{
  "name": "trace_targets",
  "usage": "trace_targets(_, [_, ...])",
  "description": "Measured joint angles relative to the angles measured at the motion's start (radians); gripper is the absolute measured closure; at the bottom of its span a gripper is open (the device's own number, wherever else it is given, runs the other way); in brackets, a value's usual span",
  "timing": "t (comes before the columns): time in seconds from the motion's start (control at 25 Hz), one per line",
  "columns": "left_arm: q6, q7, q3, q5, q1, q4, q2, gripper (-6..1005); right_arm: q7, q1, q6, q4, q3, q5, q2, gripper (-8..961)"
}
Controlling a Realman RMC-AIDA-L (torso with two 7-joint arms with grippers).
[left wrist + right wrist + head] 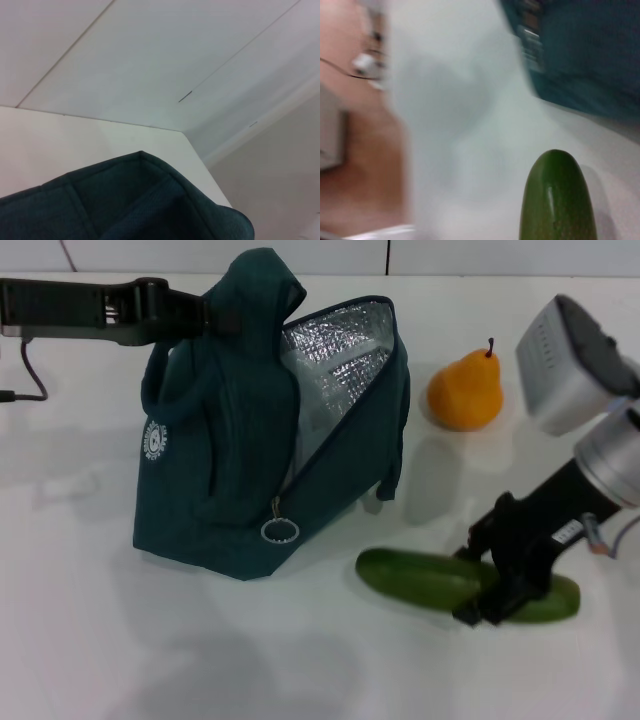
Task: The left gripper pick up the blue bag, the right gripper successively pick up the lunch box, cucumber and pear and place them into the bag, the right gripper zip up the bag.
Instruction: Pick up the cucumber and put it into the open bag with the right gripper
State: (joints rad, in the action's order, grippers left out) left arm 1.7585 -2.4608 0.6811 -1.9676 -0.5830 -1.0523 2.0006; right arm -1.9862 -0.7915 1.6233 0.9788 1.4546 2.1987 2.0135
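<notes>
The blue bag (225,470) stands open on the white table, its silver lining (335,360) showing. My left gripper (212,316) is shut on the bag's top flap and holds it up; the fabric also shows in the left wrist view (125,200). The cucumber (410,578) lies low over the table, right of the bag. My right gripper (497,585) is shut on it near its right end; its tip shows in the right wrist view (557,200). The pear (465,392) stands behind, right of the bag. The lunch box is out of view.
The bag's ring zipper pull (280,530) hangs at its front corner. A black cable (30,380) hangs from my left arm at the far left. The bag's side shows in the right wrist view (580,60).
</notes>
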Motion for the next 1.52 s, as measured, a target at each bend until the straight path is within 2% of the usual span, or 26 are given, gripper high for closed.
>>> trace_targets(0.04, [0.000, 0.000, 0.000, 0.000, -0.001, 0.000, 0.000, 925, 0.000, 0.000, 0.000, 0.000, 0.000, 0.000, 0.000, 323])
trace_targets(0.12, [0.000, 0.000, 0.000, 0.000, -0.003, 0.000, 0.001, 924, 0.033, -0.003, 0.155, 0.025, -0.089, -0.052, 0.002, 323])
trace_targets(0.28, [0.000, -0.001, 0.000, -0.001, -0.004, 0.000, 0.003, 924, 0.059, 0.001, 0.233, -0.002, -0.251, -0.181, -0.003, 324])
trace_targets(0.48, [0.001, 0.001, 0.000, 0.004, -0.002, 0.005, 0.005, 923, 0.107, 0.004, 0.291, -0.180, -0.503, -0.328, -0.021, 324])
trace_targets(0.68, [0.005, 0.001, 0.000, 0.007, -0.002, 0.005, 0.008, 922, 0.193, 0.032, 0.292, -0.384, -0.645, -0.510, -0.039, 324])
trace_targets(0.76, [0.006, 0.000, 0.000, 0.009, 0.000, 0.006, 0.009, 922, 0.212, 0.052, 0.277, -0.432, -0.664, -0.576, -0.034, 324])
trace_targets(0.96, [0.006, 0.002, -0.001, 0.009, 0.004, 0.007, 0.009, 921, 0.302, 0.082, 0.160, -0.546, -0.650, -0.739, 0.011, 323])
trace_targets(1.16, [0.016, -0.005, 0.004, 0.004, 0.005, 0.009, 0.005, 921, 0.454, 0.017, 0.077, -0.722, -0.590, -0.859, 0.014, 324])
trace_targets(1.52, [0.036, -0.018, 0.004, 0.008, 0.030, 0.011, 0.003, 920, 0.596, -0.124, -0.022, -0.883, -0.577, -0.867, 0.014, 320])
